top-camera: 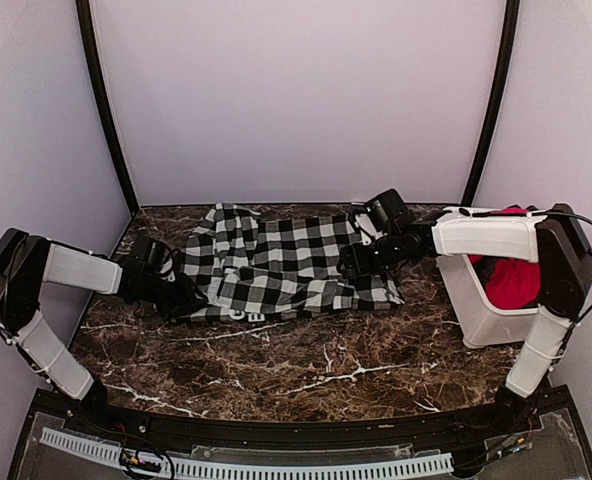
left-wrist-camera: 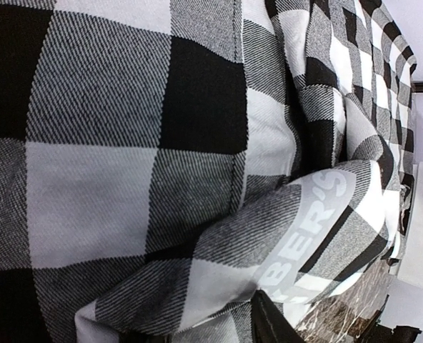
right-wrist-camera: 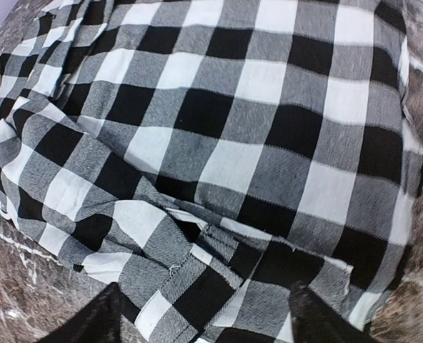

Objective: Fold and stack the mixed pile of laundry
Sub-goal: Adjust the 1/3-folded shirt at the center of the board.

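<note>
The black-and-white checked garment [top-camera: 286, 262] lies spread and rumpled across the back middle of the marble table. Its white lettering [left-wrist-camera: 306, 227] shows on a band at its near left edge. My left gripper [top-camera: 184, 296] is at that left edge. In the left wrist view the cloth fills the frame and covers most of my left gripper [left-wrist-camera: 211, 318], whose jaws stand narrowed on a fold. My right gripper [top-camera: 356, 260] is over the garment's right part. In the right wrist view it [right-wrist-camera: 201, 311] is wide open, with creased cloth between the fingertips. The red garment [top-camera: 512, 282] lies in the bin.
A white plastic bin [top-camera: 473, 305] stands at the right side of the table, under my right arm. Bare marble tabletop [top-camera: 306, 370] lies in front of the garment. Pale walls close the back and both sides.
</note>
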